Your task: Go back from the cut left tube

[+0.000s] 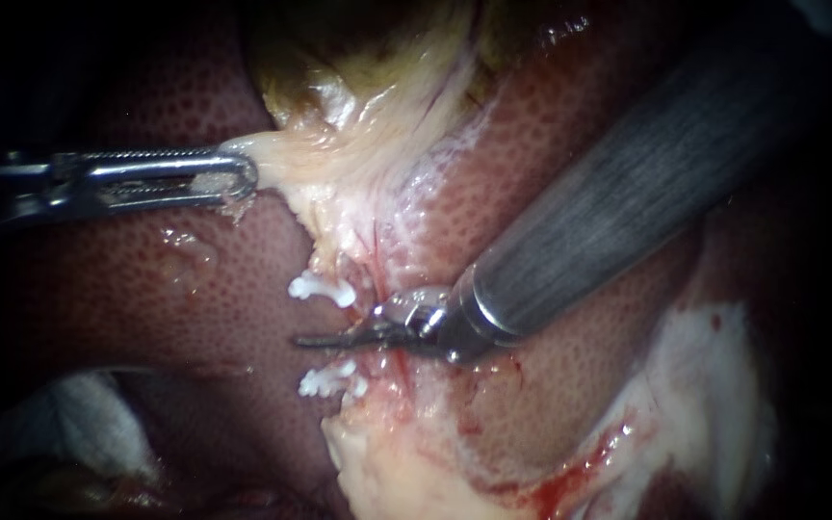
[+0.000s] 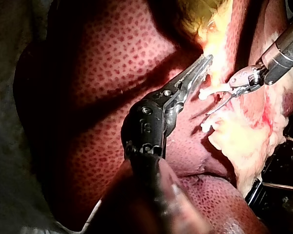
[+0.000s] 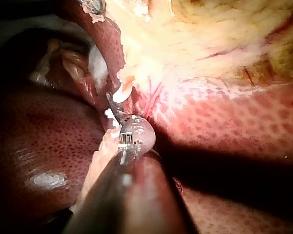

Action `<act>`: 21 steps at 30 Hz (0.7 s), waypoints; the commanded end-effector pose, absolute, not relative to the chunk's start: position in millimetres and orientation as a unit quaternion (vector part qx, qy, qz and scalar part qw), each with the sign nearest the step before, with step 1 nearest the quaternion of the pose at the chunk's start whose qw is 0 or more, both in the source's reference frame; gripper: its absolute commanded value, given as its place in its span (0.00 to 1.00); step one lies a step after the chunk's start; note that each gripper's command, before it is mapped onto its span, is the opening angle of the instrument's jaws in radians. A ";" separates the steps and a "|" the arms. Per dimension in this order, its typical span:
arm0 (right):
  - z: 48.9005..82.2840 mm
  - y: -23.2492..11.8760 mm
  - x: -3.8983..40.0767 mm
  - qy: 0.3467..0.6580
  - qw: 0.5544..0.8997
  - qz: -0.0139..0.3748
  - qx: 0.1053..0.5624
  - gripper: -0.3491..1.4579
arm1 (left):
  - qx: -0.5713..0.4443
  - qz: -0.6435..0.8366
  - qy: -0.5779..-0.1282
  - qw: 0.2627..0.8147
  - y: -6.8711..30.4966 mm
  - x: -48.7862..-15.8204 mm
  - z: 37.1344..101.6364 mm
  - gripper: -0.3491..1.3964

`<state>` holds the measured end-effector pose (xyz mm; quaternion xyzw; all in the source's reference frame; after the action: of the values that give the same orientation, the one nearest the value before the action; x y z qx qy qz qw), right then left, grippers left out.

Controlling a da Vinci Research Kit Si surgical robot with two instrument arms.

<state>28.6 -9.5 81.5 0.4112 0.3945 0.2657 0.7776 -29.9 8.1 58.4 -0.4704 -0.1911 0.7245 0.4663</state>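
Resting with blades pressed together just below the upper clip, in the gap of the cut left tube, the right instrument could have snagged that clip if it backed out crooked — while the left instrument, pinching the gallbladder well above that clip, kept the tissue taut.

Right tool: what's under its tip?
The right tool lies between the upper clip and lower clip, its point over liver. What lies directly beneath it is covered.
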 end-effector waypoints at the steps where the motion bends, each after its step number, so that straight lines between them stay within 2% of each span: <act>1: 81.4 -9.4 28.5 0.395 0.778 0.266 0.410 0.00 | -0.470 0.724 -0.191 0.466 8.1 -29.9 58.4 0.00; 10: 81.3 -9.4 28.3 0.401 0.784 0.258 0.398 0.00 | -0.470 0.725 -0.191 0.466 8.1 -29.9 58.5 0.00; 11: 81.3 -9.3 28.2 0.404 0.786 0.251 0.394 0.05 | -0.470 0.725 -0.191 0.466 8.1 -29.9 58.5 0.00; 12: 81.3 -9.3 28.2 0.405 0.787 0.249 0.393 0.20 | -0.470 0.725 -0.191 0.466 8.1 -29.9 58.5 0.00; 13: 81.3 -9.3 28.1 0.408 0.785 0.250 0.393 0.41 | -0.470 0.725 -0.191 0.466 8.1 -29.9 58.5 0.00; 15: 81.3 -9.3 28.0 0.416 0.780 0.252 0.394 0.66 | -0.470 0.725 -0.191 0.466 8.1 -29.8 58.5 0.00; 18: 81.2 -9.3 28.0 0.421 0.777 0.253 0.394 0.80 | -0.470 0.725 -0.191 0.466 8.1 -29.8 58.5 0.00; 21: 81.2 -9.4 28.0 0.424 0.775 0.253 0.394 0.86 | -0.470 0.725 -0.191 0.466 8.2 -29.8 58.5 0.00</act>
<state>28.0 -9.3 81.1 0.3942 0.4249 0.2530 0.7746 -29.8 8.2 58.5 -0.4704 -0.1910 0.7246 0.4660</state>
